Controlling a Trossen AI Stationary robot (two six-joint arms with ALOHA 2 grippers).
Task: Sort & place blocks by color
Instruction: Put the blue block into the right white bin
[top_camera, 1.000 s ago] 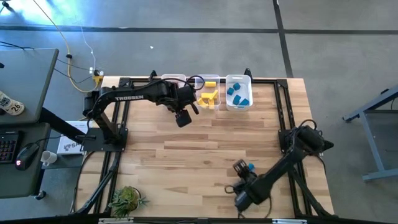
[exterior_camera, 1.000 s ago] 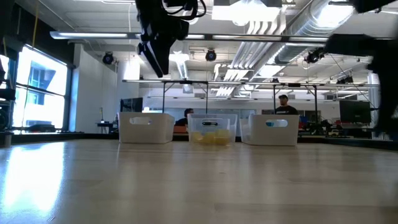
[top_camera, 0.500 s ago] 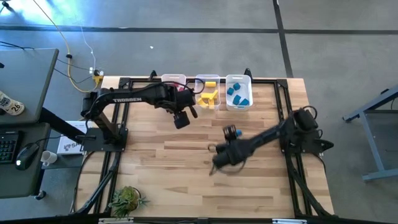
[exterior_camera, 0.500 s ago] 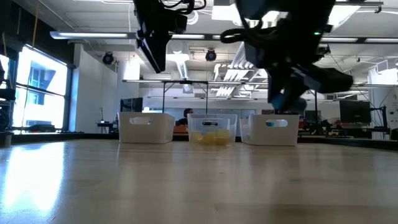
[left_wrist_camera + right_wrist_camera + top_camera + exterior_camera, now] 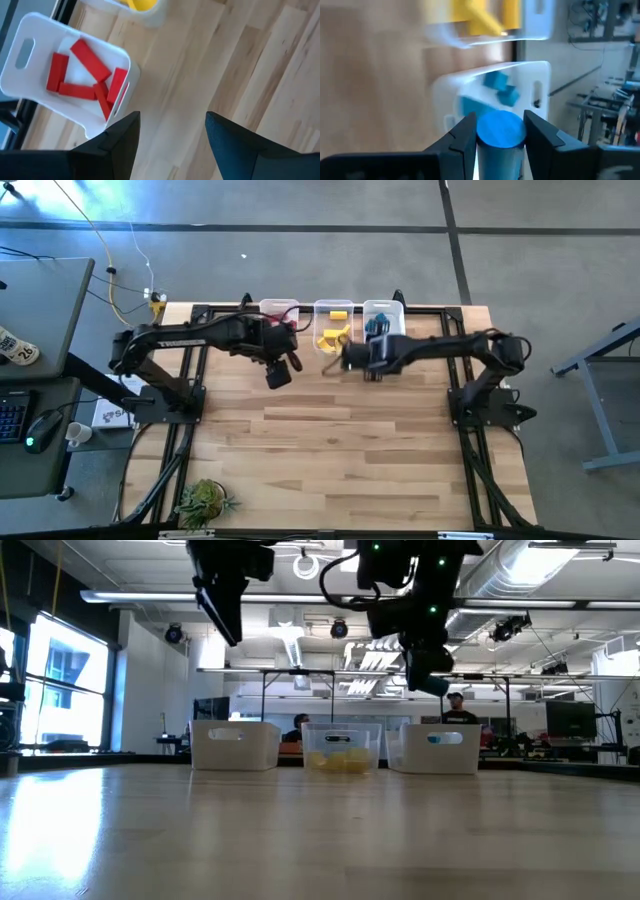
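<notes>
My right gripper is shut on a blue cylinder and hangs high over the near end of the blue bin, which holds several blue blocks. In the low view it is well above the bins. My left gripper is open and holds nothing, above bare table just near of the red bin. Several red bars lie in that bin. Yellow blocks lie in the middle bin. My right gripper pinches the blue cylinder between its two fingers, one on each side of the curved wall. The round end face is turned toward the wrist camera. The cylinder is lifted clear, high above the table and bins.
The three white-rimmed bins stand in a row along the table's far edge: red, yellow, blue. Both arms reach over that row, close to each other. A potted plant sits at the near left corner. People show in the room behind.
My right arm has swung from the table's near right part toward the far edge, carrying the blue cylinder up to the blue bin. My left gripper has drifted a little toward the table's left, staying open.
</notes>
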